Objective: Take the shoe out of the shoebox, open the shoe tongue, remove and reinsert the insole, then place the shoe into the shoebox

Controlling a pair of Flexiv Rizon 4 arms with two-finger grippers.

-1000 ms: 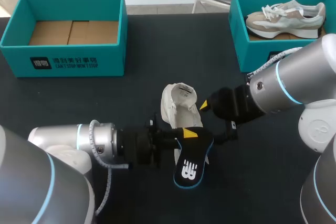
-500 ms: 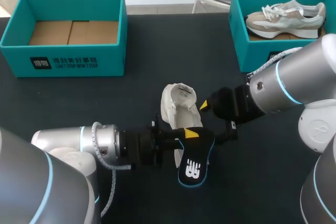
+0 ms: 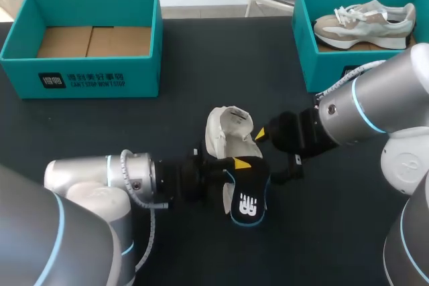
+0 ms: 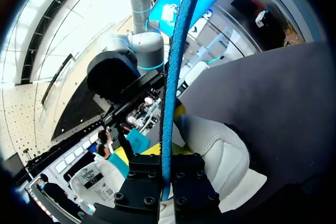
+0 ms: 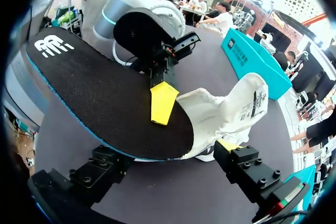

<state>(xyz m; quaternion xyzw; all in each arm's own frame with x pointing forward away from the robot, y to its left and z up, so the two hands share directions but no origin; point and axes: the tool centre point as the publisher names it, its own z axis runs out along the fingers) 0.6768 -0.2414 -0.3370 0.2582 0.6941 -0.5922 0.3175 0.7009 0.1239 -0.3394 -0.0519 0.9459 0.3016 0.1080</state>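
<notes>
I see the insole (image 5: 105, 103) topped in matt black cloth, finely rough, with a blue foam-like rim. The shoe (image 5: 231, 108) looks like smooth off-white leather with stitched seams. The table (image 3: 201, 65) is matt dark cloth. The boxes (image 3: 144, 72) are teal card, with plain brown board inside. My arms (image 3: 382, 98) have glossy grey shells
</notes>
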